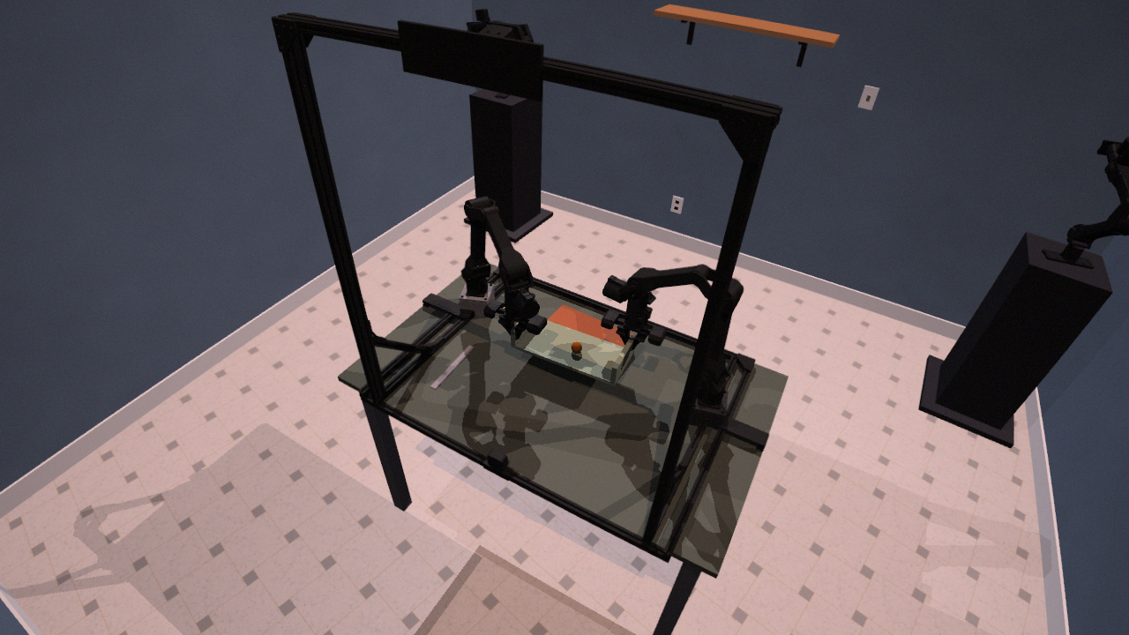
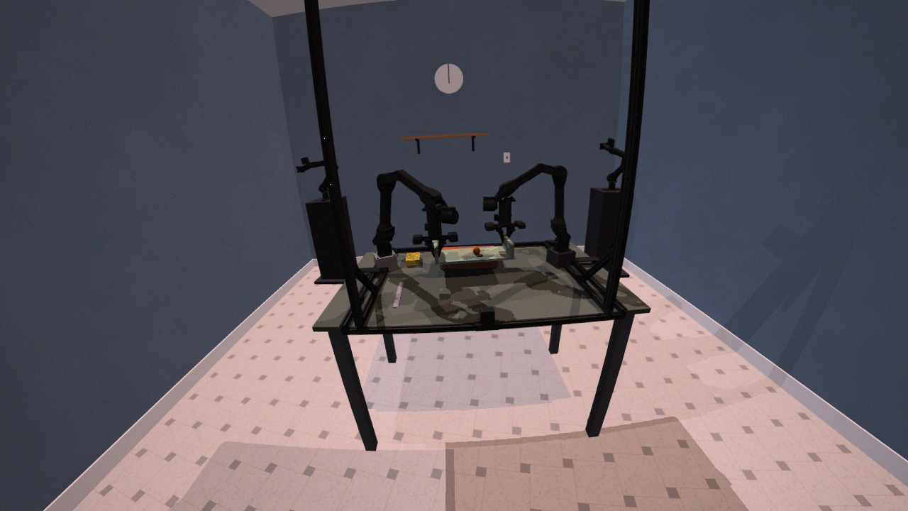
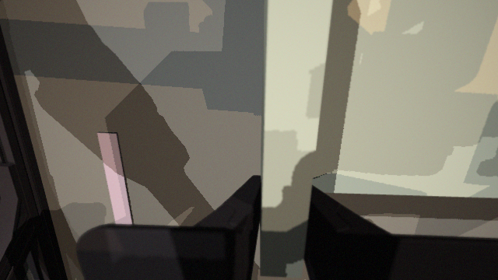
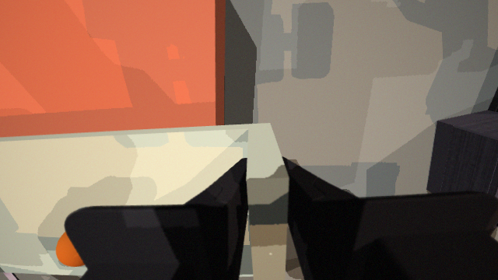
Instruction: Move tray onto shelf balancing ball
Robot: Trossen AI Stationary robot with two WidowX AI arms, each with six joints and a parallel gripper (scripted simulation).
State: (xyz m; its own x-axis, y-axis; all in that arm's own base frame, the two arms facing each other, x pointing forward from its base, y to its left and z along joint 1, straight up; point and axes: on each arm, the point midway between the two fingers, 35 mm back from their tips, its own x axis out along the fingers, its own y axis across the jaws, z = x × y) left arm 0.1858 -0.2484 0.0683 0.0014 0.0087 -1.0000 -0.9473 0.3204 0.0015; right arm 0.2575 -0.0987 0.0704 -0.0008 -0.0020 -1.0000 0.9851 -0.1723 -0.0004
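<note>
Both arms [image 1: 507, 241] [image 1: 670, 278] [image 2: 411, 184] [image 2: 532, 176] are matte black with chunky rounded joints and slim links, each ending in a black gripper [image 1: 519, 330] [image 2: 436, 253] [image 3: 285, 183] [image 1: 627, 335] [image 2: 506, 237] [image 4: 266, 159] whose fingers taper from broad, round-cornered blocks to narrow tips.

The pale green, translucent-looking tray [image 1: 552, 344] [image 2: 460, 255] [image 3: 397, 109] [image 4: 194, 155], roughly level and clasped at both upright end walls, carries a small orange ball [image 1: 576, 347] [image 2: 477, 250] [image 4: 69, 250]. The flat, orange-red shelf [image 1: 584, 322] [image 2: 460, 248] [image 4: 117, 58] shows behind its long edge; contact is unclear.
</note>
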